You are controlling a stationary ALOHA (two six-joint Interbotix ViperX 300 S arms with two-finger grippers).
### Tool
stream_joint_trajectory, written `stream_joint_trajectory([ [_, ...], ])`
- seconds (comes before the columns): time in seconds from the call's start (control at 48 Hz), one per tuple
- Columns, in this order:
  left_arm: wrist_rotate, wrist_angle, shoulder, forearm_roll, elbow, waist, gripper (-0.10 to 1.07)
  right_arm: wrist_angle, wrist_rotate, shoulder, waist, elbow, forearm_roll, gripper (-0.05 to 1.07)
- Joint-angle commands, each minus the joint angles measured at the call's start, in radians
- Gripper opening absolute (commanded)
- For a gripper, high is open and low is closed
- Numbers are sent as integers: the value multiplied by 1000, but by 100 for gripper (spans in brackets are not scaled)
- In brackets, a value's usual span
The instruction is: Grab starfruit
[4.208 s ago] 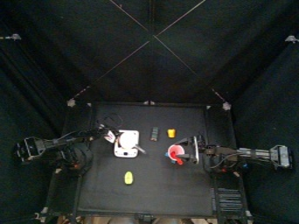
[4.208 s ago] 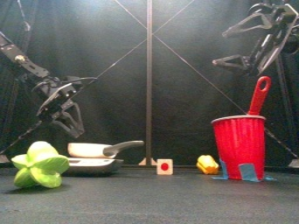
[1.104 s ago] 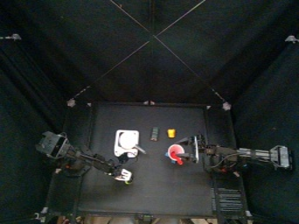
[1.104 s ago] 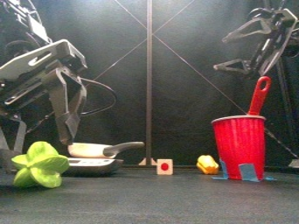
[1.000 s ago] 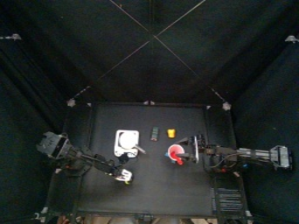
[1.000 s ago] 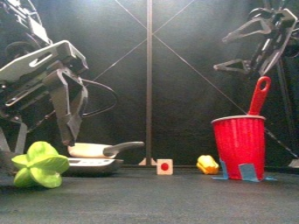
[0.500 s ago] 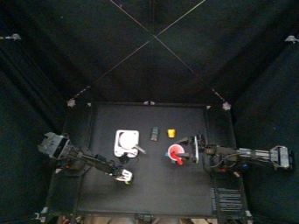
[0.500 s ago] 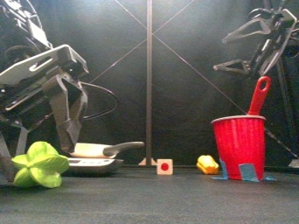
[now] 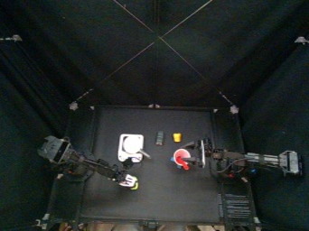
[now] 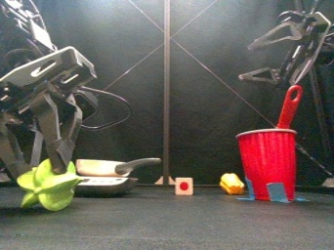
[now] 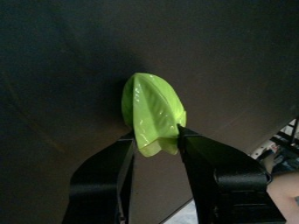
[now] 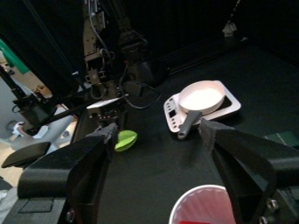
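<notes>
Left gripper has its two jaws pressed against either side of the starfruit, pinching its lower end; the fruit sits tilted on the black table near the front-left corner, in front of the white pan. Right gripper hangs with jaws wide apart and empty above the red cup at the table's right side.
</notes>
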Motion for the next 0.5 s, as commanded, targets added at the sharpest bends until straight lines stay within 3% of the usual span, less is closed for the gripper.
stream_joint_trajectory([
  [0.0, 2, 11, -43, 29, -9, 8, 65, -6, 2, 5, -6, -11, 5, 104],
  [0.25, -2, 97, -103, 87, -9, 17, 65, -5, 2, 5, -8, -11, 9, 104],
  [0.479, -2, 97, -94, 95, -11, 17, 65, -5, 3, 5, -8, -11, 9, 104],
])
